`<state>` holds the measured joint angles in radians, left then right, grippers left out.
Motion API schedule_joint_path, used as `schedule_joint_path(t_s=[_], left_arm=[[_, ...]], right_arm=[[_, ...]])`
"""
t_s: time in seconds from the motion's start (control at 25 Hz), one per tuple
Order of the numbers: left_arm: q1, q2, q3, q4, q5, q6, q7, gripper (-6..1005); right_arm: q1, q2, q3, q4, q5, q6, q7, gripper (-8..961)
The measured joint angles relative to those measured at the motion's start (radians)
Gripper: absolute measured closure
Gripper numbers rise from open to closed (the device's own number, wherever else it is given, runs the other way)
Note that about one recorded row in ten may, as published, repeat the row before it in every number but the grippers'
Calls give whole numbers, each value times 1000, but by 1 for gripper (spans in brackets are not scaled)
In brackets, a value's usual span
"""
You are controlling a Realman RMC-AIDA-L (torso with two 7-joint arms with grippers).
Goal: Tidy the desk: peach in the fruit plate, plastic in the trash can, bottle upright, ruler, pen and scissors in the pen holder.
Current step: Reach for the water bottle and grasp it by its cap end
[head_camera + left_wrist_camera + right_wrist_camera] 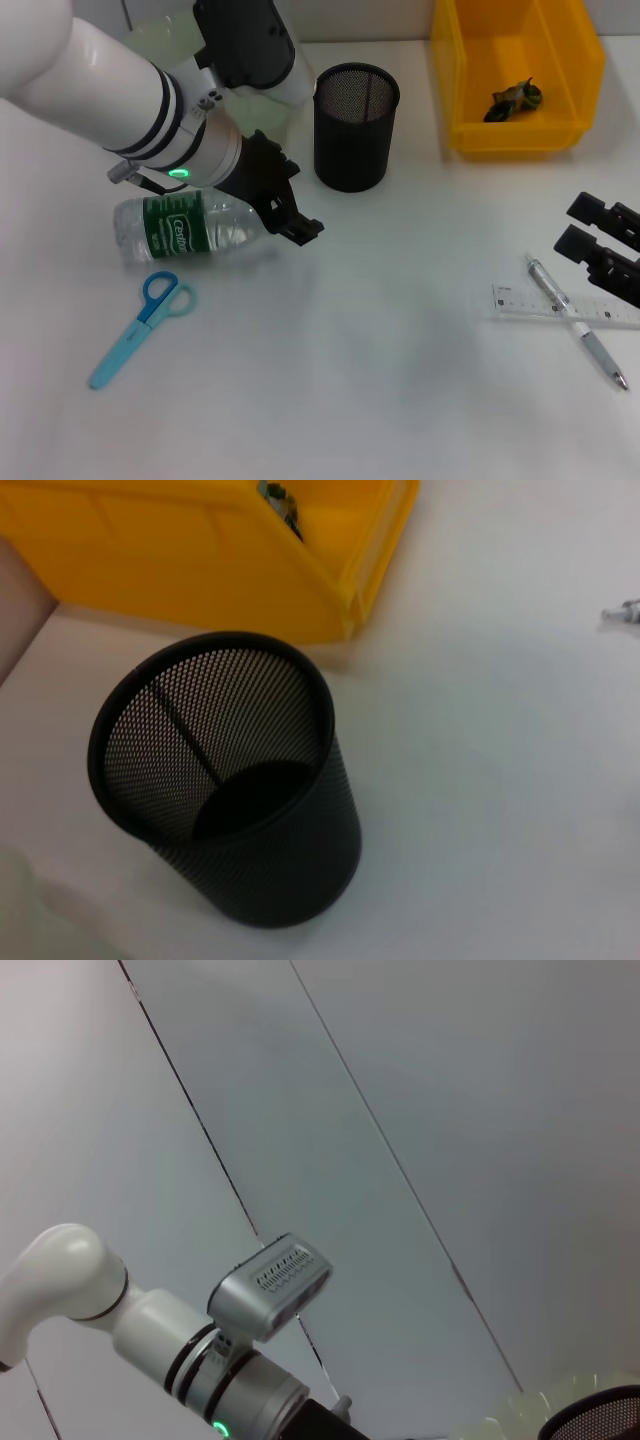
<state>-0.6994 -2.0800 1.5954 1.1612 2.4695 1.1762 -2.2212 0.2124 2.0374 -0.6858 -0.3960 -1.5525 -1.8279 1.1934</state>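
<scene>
The bottle [185,228] lies on its side on the desk [400,380], its cap end hidden under my left gripper [288,208], which hangs just over that end. The blue scissors [140,325] lie in front of the bottle. The black mesh pen holder [355,125] [240,800] stands upright with nothing in it. The ruler [565,305] and pen [580,320] lie crossed at the right, just in front of my open right gripper [600,240]. The yellow trash can [515,75] [200,560] holds crumpled dark plastic [515,98]. The peach is hidden.
Behind my left arm, part of the pale green fruit plate [160,40] shows, and its rim [560,1410] appears in the right wrist view. The trash can stands close to the right of the pen holder.
</scene>
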Motion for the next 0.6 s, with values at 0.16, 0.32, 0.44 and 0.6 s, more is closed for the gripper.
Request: schedule_joint_path(t_s=[0.16, 0.32, 0.44, 0.6], left_arm=[[0, 0, 9, -1, 13, -4, -5, 290], [-12, 0, 84, -13, 69, -21, -47, 291], [-16, 0, 108, -19, 76, -45, -61, 292], [-19, 0, 110, -24, 77, -61, -64, 293]], right_arm=[[11, 0, 0, 9, 0, 0, 0, 244], [14, 0, 0, 9, 0, 2, 3, 244], [18, 0, 0, 9, 0, -1, 14, 244], [22, 1, -1, 10, 0, -7, 21, 244]])
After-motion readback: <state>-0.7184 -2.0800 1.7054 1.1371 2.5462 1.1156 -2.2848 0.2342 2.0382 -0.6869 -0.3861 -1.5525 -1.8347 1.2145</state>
